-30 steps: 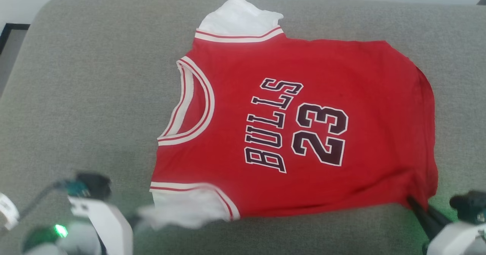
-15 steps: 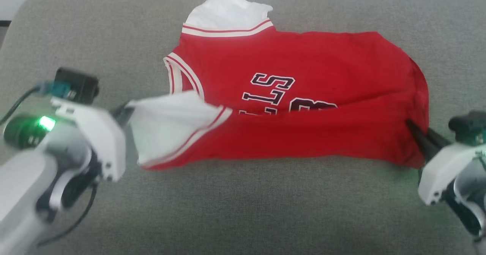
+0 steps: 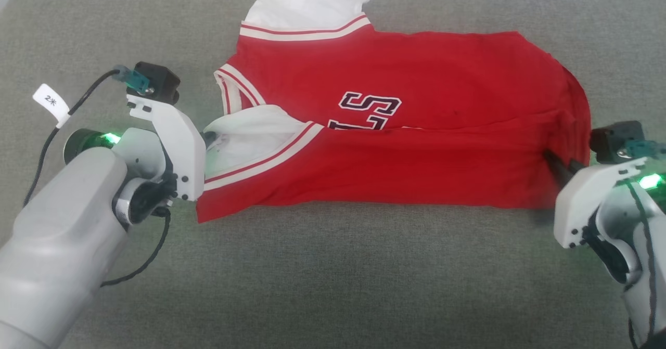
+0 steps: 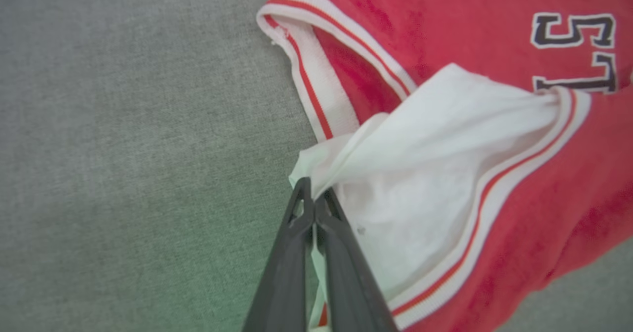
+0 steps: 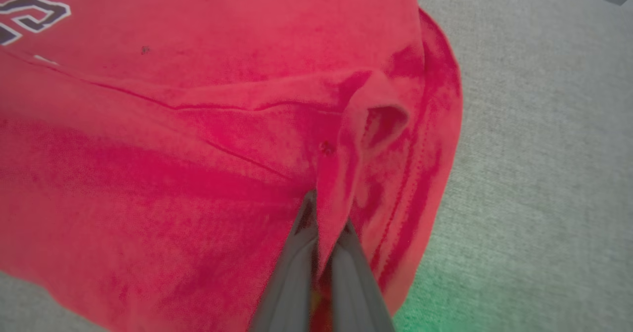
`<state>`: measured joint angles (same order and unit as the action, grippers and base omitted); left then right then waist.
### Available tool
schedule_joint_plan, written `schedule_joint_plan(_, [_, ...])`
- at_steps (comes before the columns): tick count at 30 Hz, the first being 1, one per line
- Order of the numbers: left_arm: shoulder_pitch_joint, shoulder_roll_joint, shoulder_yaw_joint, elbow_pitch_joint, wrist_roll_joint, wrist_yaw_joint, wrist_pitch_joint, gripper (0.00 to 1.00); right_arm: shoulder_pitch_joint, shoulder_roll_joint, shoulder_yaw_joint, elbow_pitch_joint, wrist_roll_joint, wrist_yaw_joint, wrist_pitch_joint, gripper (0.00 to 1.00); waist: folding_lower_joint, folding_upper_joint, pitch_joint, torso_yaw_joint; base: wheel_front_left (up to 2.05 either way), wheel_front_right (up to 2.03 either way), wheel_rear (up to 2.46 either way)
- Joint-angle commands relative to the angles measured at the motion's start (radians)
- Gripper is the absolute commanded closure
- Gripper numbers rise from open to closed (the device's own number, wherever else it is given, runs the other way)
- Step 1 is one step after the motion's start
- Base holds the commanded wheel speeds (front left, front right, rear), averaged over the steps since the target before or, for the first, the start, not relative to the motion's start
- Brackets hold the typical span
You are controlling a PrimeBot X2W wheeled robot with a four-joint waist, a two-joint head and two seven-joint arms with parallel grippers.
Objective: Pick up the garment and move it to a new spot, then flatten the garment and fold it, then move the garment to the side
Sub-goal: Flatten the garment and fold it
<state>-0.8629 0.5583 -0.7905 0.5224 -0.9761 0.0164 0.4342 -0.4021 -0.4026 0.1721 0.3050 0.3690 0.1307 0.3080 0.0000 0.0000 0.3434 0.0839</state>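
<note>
Garment [image 3: 416, 172] stretched between inward-reaching arms [image 3: 57, 245]: left fingers [image 4: 289, 258] clenched on sleeve [image 4: 420, 173], right fingers [image 5: 292, 272] apparently on hem [image 5: 341, 198].

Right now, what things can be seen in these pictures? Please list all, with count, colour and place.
jersey shirt: one, red with white sleeves, on the cushion, near half folded over.
cushion: one, grey, under everything.
cable tag: one, white, on the black cable, left side.
left claw: one, dark, shut on the shirt's near sleeve.
right claw: one, dark, shut on the shirt's hem corner.
</note>
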Motion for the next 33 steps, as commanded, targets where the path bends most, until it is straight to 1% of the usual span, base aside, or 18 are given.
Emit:
schedule_joint_plan(1, [-0.025,-0.013,0.006,0.046,-0.013,-0.018,0.003,1.0,-0.014,0.012,0.015,0.02,0.006,0.0,0.002,0.76,0.0,0.0,-0.003,-0.004,0.0,0.0,0.0])
schedule_joint_plan(2, [-0.032,-0.019,0.007,0.07,-0.018,-0.029,0.008,1.0,-0.02,0.012,0.02,0.023,0.007,0.0,0.002,0.45,0.0,0.0,-0.006,-0.005,0.0,0.0,0.0])
schedule_joint_plan(3, [-0.04,-0.023,0.008,0.091,-0.025,-0.035,0.014,0.84,-0.025,0.012,0.023,0.024,0.01,0.0,0.002,0.0,0.0,0.0,-0.009,-0.006,0.0,0.0,0.0])
schedule_joint_plan(4, [-0.049,-0.029,0.01,0.107,-0.03,-0.041,0.019,0.61,-0.027,0.01,0.024,0.025,0.012,0.0,0.003,0.0,0.0,0.0,-0.013,-0.006,0.0,0.0,0.0])
schedule_joint_plan(5, [-0.055,-0.032,0.014,0.117,-0.034,-0.048,0.019,0.43,-0.029,0.007,0.026,0.02,0.016,0.0,0.0,0.0,0.0,0.0,-0.017,-0.006,0.0,0.0,0.0])
schedule_joint_plan(6, [-0.061,-0.034,0.018,0.126,-0.044,-0.048,0.021,0.0,-0.029,0.005,0.023,0.014,0.022,0.0,-0.007,0.0,0.0,0.0,-0.022,-0.006,0.0,0.0,0.0])
schedule_joint_plan(9, [-0.066,-0.026,0.025,0.133,-0.055,-0.049,0.036,0.0,-0.016,0.002,-0.001,-0.01,0.025,0.0,-0.03,0.0,0.0,0.0,-0.036,-0.005,0.0,0.0,0.0])
schedule_joint_plan(13, [-0.057,0.001,0.031,0.098,-0.054,-0.021,0.058,0.0,0.016,0.013,-0.053,-0.06,0.011,0.0,-0.071,0.0,0.0,0.0,-0.055,-0.002,0.0,0.0,0.0])
schedule_joint_plan(15, [-0.037,0.021,0.032,0.064,-0.059,0.0,0.077,0.0,0.036,0.025,-0.09,-0.089,-0.006,0.0,-0.096,0.0,0.0,0.0,-0.063,0.0,0.0,0.0,0.0])
schedule_joint_plan(18, [-0.002,0.053,0.036,-0.008,-0.077,0.048,0.118,0.0,0.069,0.058,-0.157,-0.139,-0.041,0.0,-0.139,0.0,0.0,0.0,-0.074,0.003,0.0,0.0,0.0])
schedule_joint_plan(22, [0.069,0.107,0.038,-0.147,-0.1,0.12,0.173,0.0,0.108,0.113,-0.24,-0.212,-0.098,0.0,-0.195,0.0,0.0,0.0,-0.081,0.002,0.0,0.0,0.0])
schedule_joint_plan(23, [0.069,0.107,0.038,-0.147,-0.1,0.12,0.173,0.0,0.108,0.113,-0.24,-0.212,-0.098,0.0,-0.195,0.0,0.0,0.0,-0.081,0.002,0.0,0.0,0.0])
schedule_joint_plan(28, [0.151,0.166,0.033,-0.325,-0.107,0.2,0.198,0.0,0.144,0.18,-0.315,-0.296,-0.166,0.0,-0.256,0.0,0.0,0.0,-0.077,-0.004,0.0,0.0,0.0])
schedule_joint_plan(30, [0.183,0.185,0.033,-0.365,-0.11,0.228,0.205,0.0,0.154,0.205,-0.332,-0.321,-0.187,0.0,-0.274,0.0,0.0,0.0,-0.072,-0.014,0.0,0.0,0.0])
schedule_joint_plan(33, [0.216,0.202,0.032,-0.405,-0.111,0.257,0.203,0.0,0.169,0.236,-0.34,-0.351,-0.209,0.0,-0.283,0.0,0.0,0.0,-0.061,-0.032,0.0,0.0,0.0])
